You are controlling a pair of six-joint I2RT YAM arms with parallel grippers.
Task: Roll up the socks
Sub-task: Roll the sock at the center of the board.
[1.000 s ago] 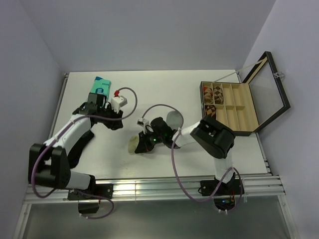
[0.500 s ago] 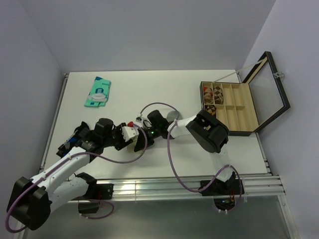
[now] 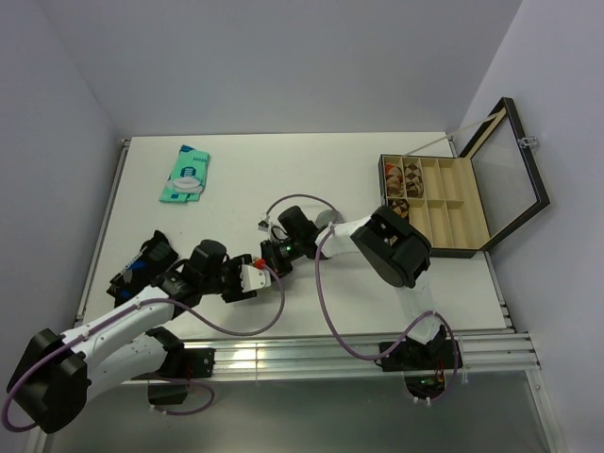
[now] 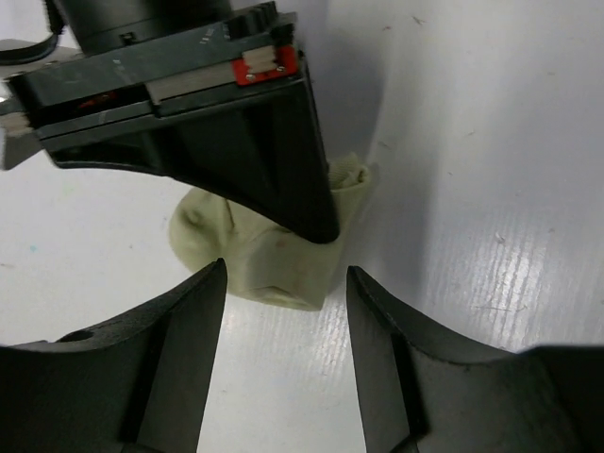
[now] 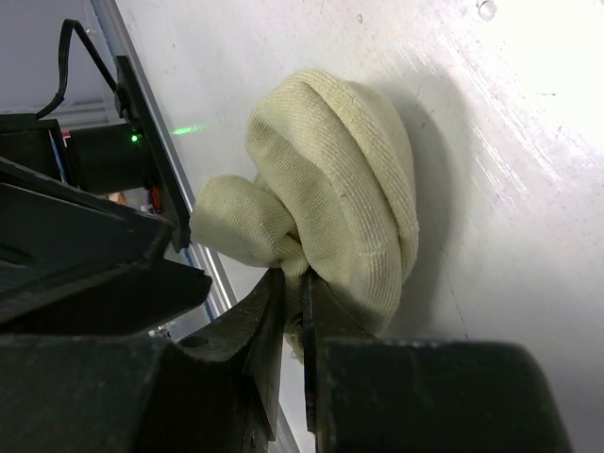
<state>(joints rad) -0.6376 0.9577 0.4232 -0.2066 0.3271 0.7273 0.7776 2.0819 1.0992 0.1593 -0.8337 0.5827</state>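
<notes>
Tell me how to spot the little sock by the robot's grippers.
Look at the white table, toward its front edge, where the left gripper and right gripper meet. Between them sits a pale cream fabric sock, bunched into a soft lump and pinched by the right gripper. Unlike the flat teal packet at the back left, it is soft, rounded and cream.

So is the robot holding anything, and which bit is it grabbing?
The right gripper pinches the beige sock by a fold at its edge. The left gripper is open, holding nothing.
</notes>
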